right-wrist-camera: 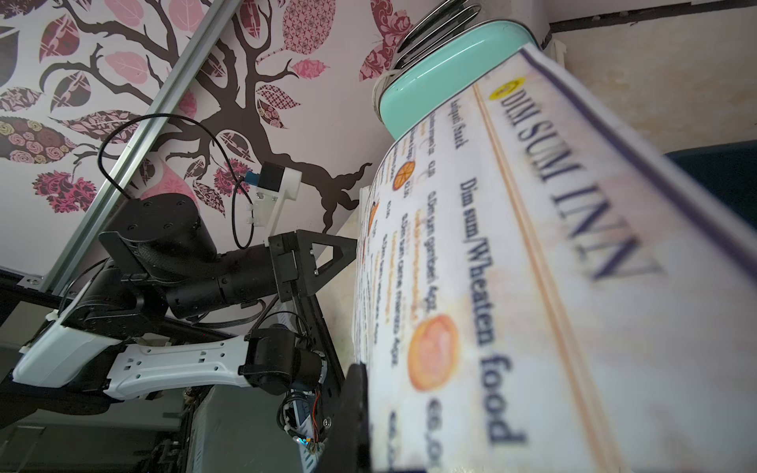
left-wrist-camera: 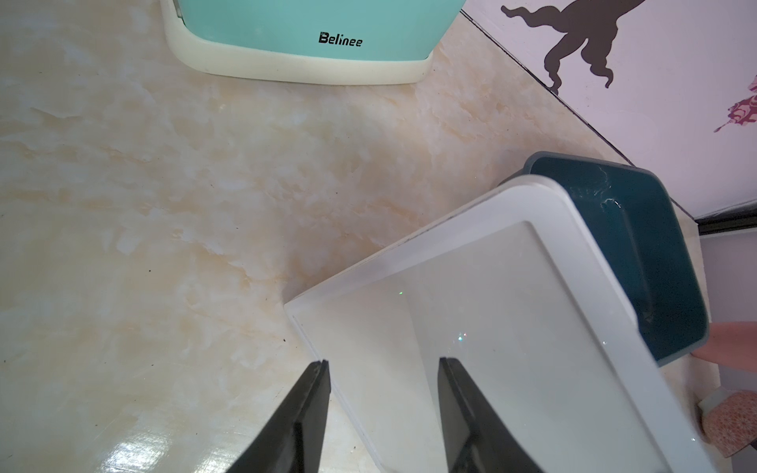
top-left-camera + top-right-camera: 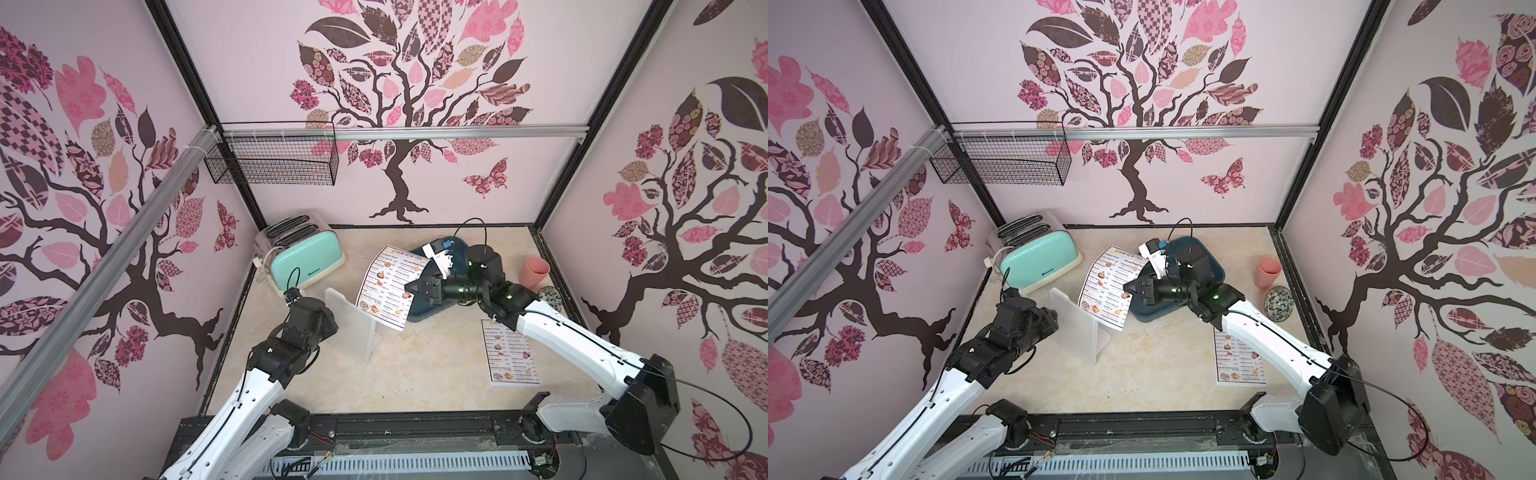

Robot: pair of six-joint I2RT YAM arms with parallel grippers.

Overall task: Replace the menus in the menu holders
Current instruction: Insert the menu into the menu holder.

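The right jaws pinch a menu [image 3: 386, 286] (curled); left jaws gape beside the holder [image 3: 351, 324].

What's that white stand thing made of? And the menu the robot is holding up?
The stand looks like frosted acrylic or similar plastic: milky, stiff, slightly see-through, with smooth rounded corners. The menu looks like thin printed paper, perhaps coated: it bends in a curve where it is held.

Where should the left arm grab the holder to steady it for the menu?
The edge nearest the left gripper, coming from the left: the holder is a thin upright panel, so fingers can pinch its two faces there, likely leaving the right side, where the menu hangs, free.
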